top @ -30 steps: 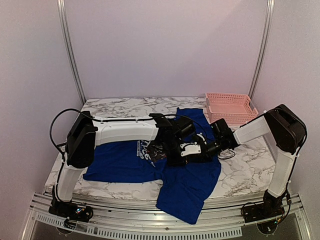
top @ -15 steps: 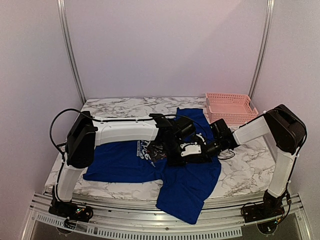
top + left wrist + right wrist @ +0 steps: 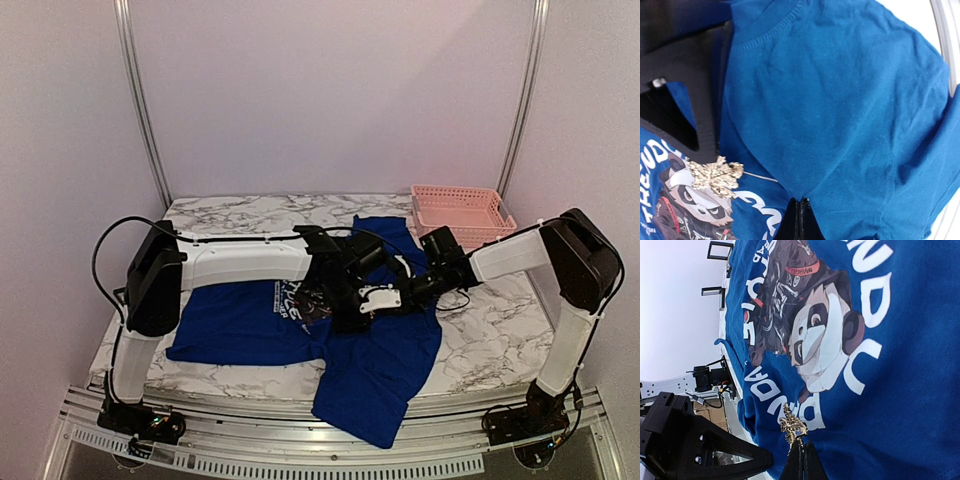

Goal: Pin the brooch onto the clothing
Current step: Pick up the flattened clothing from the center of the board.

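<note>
Marble-patterned white tabletop (image 3: 480, 340), pale walls (image 3: 330, 100), pink plastic basket (image 3: 460, 212) far right. Royal-blue printed T-shirt (image 3: 380, 370) sprawls centre, overhanging the near edge. Left gripper (image 3: 800, 206) pinched shut on its fabric; right gripper (image 3: 800, 449) clamps the gold leaf-shaped brooch (image 3: 792, 426) at the panda print (image 3: 815, 335).

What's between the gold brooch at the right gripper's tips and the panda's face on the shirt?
Only the print's white lettering on the blue T-shirt; the right wrist view shows it.
</note>
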{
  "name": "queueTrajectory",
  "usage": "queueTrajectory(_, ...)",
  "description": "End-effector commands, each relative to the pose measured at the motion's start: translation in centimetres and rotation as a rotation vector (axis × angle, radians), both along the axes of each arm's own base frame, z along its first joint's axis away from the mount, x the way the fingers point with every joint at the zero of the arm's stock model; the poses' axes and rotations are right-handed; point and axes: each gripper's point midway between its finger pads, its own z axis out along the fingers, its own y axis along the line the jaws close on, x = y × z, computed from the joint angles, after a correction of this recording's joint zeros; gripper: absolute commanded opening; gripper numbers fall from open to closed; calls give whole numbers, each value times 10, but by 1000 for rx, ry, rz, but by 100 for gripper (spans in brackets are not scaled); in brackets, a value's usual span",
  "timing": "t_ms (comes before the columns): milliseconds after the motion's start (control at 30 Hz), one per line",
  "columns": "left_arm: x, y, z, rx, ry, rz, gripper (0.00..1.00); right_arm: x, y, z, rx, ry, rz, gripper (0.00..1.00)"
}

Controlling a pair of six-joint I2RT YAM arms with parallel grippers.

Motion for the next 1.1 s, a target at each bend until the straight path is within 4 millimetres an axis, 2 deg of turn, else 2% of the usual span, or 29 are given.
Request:
queueTrajectory(0, -14, 2, 9, -4, 13, -28, 0, 11, 0, 19, -9, -93, -13, 0)
queueTrajectory(233, -15, -1, 15, -17, 12, -37, 0, 7, -3, 23, -6, -107, -6, 0)
queueTrajectory(533, -7, 0, 14, -4, -37, -32, 0, -2, 2, 31, 39, -90, 52, 0)
queueTrajectory(867, 0, -1, 9, 8, -66, -24, 0, -15, 3, 28, 83, -28, 85, 0)
queueTrajectory(1067, 5, 1, 6, 23, -95, -15, 0, -20, 2, 18, 76, 15, 89, 0)
